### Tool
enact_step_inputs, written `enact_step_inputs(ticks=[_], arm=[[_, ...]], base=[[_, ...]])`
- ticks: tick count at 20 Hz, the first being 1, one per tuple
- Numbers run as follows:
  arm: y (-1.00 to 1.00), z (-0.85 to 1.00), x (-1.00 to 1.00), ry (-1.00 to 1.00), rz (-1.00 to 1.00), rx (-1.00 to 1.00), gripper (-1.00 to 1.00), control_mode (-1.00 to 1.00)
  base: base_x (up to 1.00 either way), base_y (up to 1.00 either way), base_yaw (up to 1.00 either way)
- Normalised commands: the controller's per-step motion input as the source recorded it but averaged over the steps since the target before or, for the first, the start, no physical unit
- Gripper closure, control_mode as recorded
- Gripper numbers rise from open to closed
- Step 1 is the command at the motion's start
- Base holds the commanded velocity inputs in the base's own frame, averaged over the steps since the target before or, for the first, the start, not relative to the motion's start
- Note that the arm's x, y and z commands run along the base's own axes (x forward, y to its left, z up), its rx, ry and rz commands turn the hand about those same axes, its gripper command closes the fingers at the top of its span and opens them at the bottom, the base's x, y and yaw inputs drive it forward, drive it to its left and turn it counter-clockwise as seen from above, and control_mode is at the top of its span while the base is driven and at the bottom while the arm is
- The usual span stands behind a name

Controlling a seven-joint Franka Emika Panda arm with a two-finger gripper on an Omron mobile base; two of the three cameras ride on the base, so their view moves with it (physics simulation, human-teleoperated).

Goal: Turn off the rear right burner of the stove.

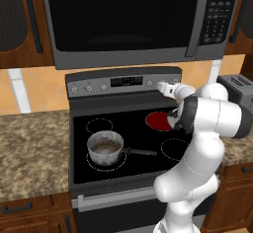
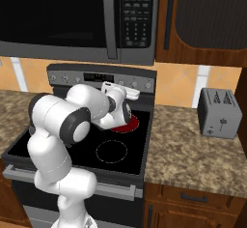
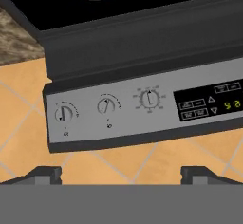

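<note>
Granite counter [image 2: 193,149] flanks the stove [image 1: 79,128], where the rear right burner [image 1: 159,121] glows red just below the gripper [image 1: 165,87], whose jaws are spread apart and hold nothing. Of 3 knobs ahead on the back panel [image 3: 128,123], the correct one must be chosen and squarely straddled. A saucepan [image 1: 105,148] sits well aside; nothing blocks the approach.

both base views flank the stove [image 1: 123,143]; hand view faces its knobs closely, inverted.

rear right burner [image 2: 126,124] glows red on the stove [image 2: 140,145]; toaster [image 2: 220,113] right.
</note>
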Motion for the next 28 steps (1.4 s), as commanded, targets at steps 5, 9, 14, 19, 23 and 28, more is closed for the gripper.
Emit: enact_step_inputs(ticks=[5,9,14,19,23,28], arm=[[0.10,-0.13,0.06,-0.05,0.00,0.00,-1.00,-1.00],[0.00,-0.34,0.00,-0.04,0.01,0.00,-1.00,-1.00],[-0.01,-0.36,0.00,-0.20,0.01,0.00,-1.00,-1.00],[-0.11,-0.24,0.00,-0.27,0.03,0.00,-1.00,-1.00],[-0.12,-0.43,0.00,-0.27,0.08,0.01,-1.00,-1.00],[-0.16,-0.46,-0.02,-0.15,0.10,0.07,-1.00,-1.00]], base=[[0.00,0.00,0.00],[0.00,0.00,0.00],[0.00,0.00,0.00],[0.00,0.00,0.00],[0.00,0.00,0.00],[0.00,0.00,0.00]])
